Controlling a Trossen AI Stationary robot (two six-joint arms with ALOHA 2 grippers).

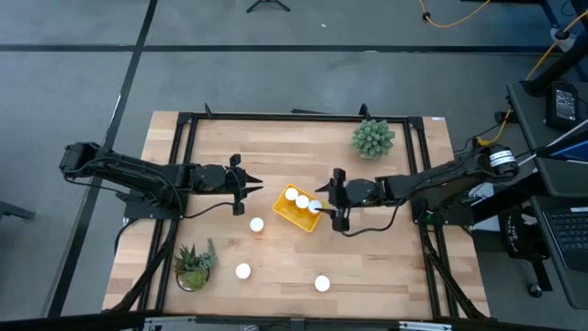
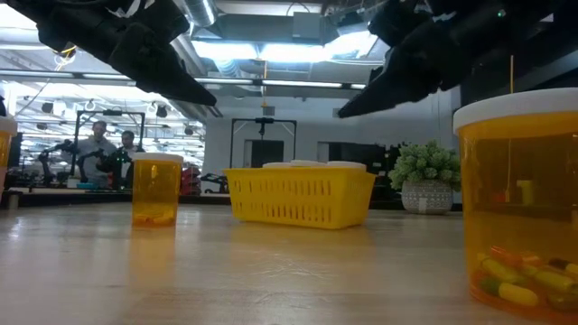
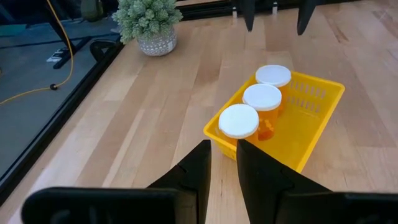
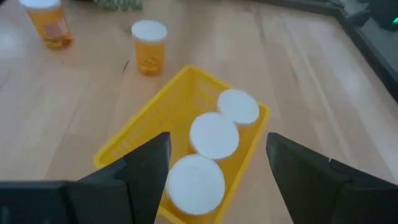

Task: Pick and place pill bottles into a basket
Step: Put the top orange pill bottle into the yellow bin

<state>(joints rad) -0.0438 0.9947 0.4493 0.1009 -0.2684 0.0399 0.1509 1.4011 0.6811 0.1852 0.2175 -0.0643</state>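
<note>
Orange pill bottles stood in two groups: three on the bare wood and three white-capped ones inside the yellow basket (image 1: 296, 210). Going left to right, the left gripper (image 1: 256, 184), fingers nearly together and empty, hovered above the table; the closest loose bottle (image 1: 256, 224) stood upright off to one side of it. The right gripper (image 1: 330, 199) hung spread wide over the basket's near end, gripping nothing. The low view showed pills inside the bottles.

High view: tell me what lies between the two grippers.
In the high view the yellow basket with three pill bottles lies between the left gripper and right gripper; the right's open fingers straddle its edge.
</note>
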